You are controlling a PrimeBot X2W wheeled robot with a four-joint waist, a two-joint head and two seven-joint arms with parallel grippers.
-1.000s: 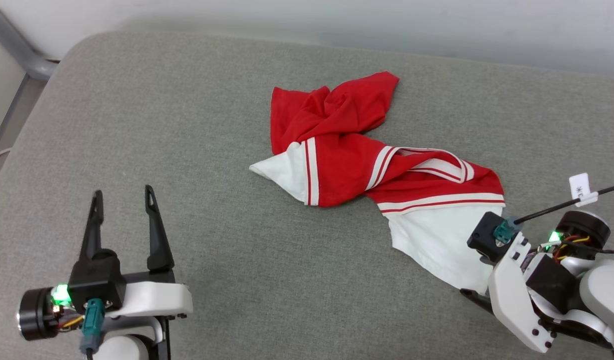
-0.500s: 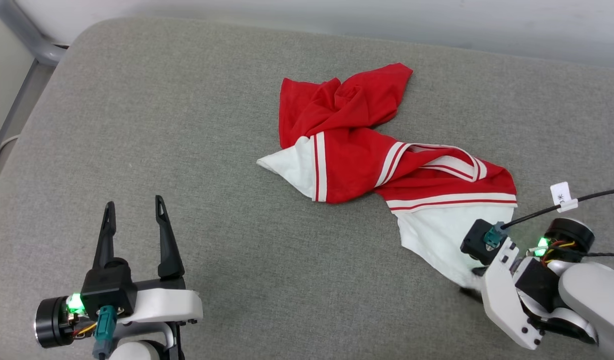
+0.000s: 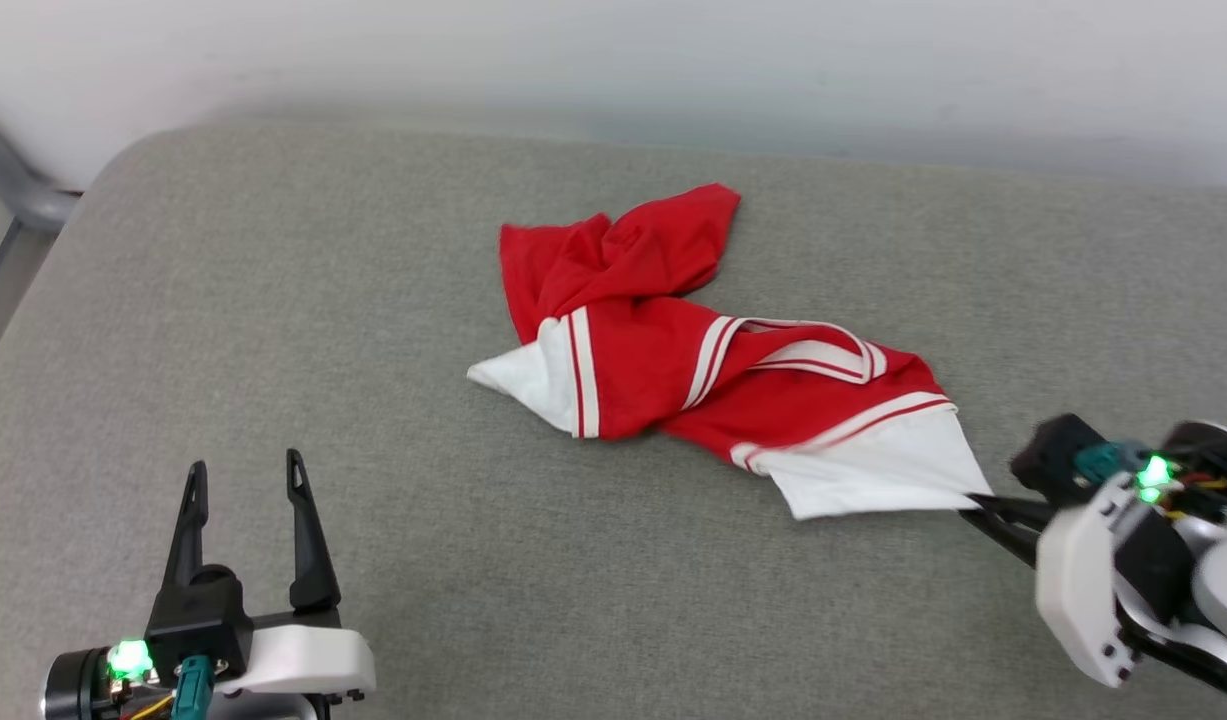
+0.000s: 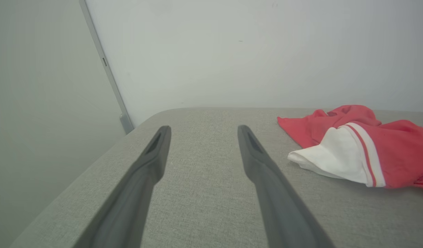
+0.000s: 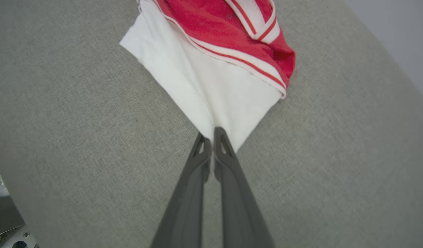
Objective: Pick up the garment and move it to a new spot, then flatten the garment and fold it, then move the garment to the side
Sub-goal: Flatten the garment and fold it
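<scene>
At the lower right of the head view, the right hand (image 3: 973, 508) is pressed together, pinching the corner of the white sleeve (image 5: 211, 86) of the garment (image 3: 663, 370). The red jersey lies crumpled mid-frame on the grey padded surface (image 3: 273, 300), its sleeve drawn to a point at the fingers. Lower left, the left hand (image 3: 243, 475) stands spread wide, holding nothing, well apart from the cloth.

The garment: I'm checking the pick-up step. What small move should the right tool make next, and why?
Probably raise the right tool gently. It is shut on a white sleeve corner of the garment, which lies crumpled on the grey surface and has not yet been lifted.
</scene>
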